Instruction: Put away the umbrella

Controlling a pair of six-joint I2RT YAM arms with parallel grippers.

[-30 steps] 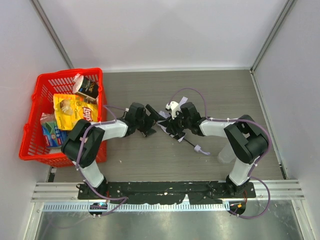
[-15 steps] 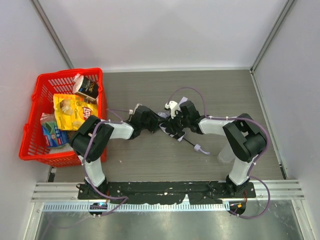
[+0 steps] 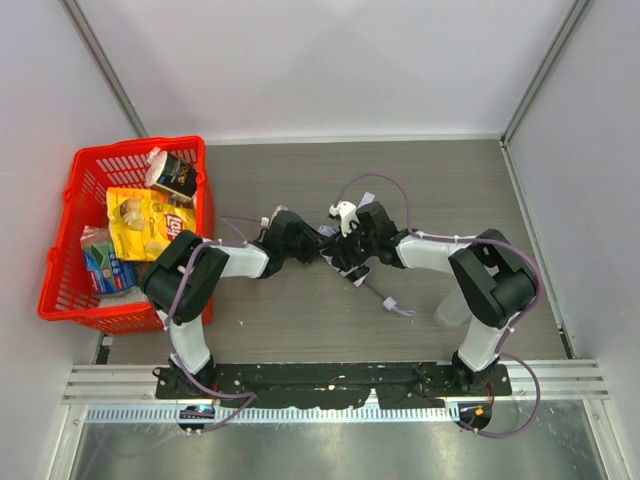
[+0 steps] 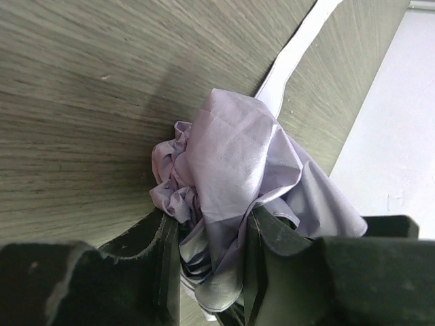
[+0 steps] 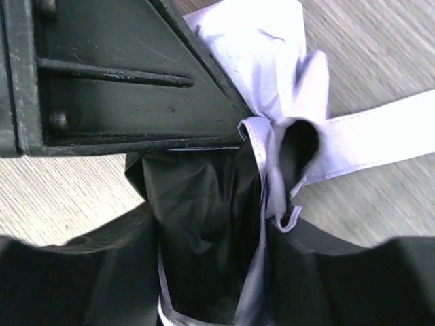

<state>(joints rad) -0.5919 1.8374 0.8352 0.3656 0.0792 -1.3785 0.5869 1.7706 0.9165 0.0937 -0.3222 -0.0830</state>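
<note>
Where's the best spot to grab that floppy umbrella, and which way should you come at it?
Probably the bunched fabric, coming from above. The umbrella lies flat on the table, its shaft is thin, and the crumpled cloth gives a thick wad to pinch. The left gripper and the right gripper both pinch it there, from opposite sides.

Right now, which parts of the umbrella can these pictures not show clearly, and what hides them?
Left wrist view: the umbrella has its lower fabric behind the fingers of the left hand and cut by the bottom edge.
Top view: most of the canopy, under the right hand and left hand; the handle is too small for detail.
Right wrist view: the shaft, hidden by bunched fabric and a black metal part.
</note>
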